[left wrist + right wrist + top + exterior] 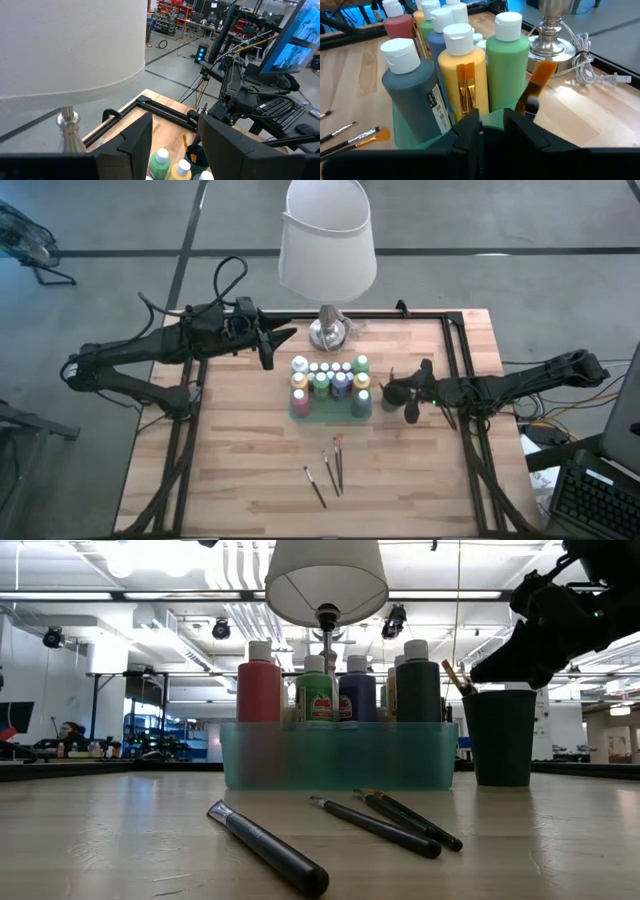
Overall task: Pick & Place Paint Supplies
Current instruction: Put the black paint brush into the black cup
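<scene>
Left gripper (283, 343) hovering near the table's (240, 470) far-left corner, fingers partly open, holding nothing. Bottles (330, 380) packed in a teal bin (330, 410) at mid-table, below the lamp (327, 250). Four brushes (330, 465) lying loose toward the near edge. Right gripper (407, 393) over a dark cup (500, 737) holding brushes, just right of the bin, fingers narrowly parted.

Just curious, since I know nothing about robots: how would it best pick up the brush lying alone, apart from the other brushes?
Probably from straight above, jaws closing across the middle of the lone paintbrush. It lies flat on the table, thin, with bare wood on both sides.
</scene>
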You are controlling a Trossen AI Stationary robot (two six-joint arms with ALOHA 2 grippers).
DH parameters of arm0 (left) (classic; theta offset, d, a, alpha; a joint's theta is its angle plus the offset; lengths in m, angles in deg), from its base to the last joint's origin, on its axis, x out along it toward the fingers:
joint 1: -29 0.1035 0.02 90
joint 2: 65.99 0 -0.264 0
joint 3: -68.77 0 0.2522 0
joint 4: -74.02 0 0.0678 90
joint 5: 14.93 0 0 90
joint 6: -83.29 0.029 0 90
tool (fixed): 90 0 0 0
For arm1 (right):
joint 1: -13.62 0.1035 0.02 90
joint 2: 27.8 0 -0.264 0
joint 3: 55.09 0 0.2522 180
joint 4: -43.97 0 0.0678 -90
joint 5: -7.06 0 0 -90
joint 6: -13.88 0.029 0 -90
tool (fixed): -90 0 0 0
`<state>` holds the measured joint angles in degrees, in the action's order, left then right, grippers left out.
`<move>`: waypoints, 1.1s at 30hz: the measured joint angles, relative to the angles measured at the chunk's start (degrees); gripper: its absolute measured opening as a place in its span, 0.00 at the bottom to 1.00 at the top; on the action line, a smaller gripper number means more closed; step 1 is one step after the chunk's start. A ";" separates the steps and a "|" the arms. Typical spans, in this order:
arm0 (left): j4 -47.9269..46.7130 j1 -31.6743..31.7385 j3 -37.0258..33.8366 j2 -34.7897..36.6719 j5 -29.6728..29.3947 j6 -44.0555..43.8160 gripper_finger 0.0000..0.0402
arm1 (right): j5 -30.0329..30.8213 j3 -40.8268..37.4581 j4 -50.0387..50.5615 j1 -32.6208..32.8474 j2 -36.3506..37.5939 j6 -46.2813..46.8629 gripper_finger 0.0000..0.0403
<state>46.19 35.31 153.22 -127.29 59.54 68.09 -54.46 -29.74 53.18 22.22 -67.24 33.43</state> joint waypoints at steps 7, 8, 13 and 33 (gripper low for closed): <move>-0.02 -0.02 0.00 0.00 0.00 0.00 0.42 | 0.01 2.33 0.09 0.00 0.00 -0.25 0.36; -0.02 0.00 0.00 0.00 0.00 0.00 0.42 | 0.01 3.13 0.11 0.00 0.00 -0.40 0.38; -0.02 0.00 0.00 0.00 0.06 -0.42 0.42 | 0.03 8.67 1.27 0.00 0.00 -4.96 0.43; -1.13 -0.84 0.00 0.02 1.05 -3.94 0.41 | 0.04 33.03 8.70 -0.02 0.03 -7.75 0.45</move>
<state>45.06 34.47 153.22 -127.26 60.59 64.15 -54.41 3.29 61.88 22.20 -67.21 25.68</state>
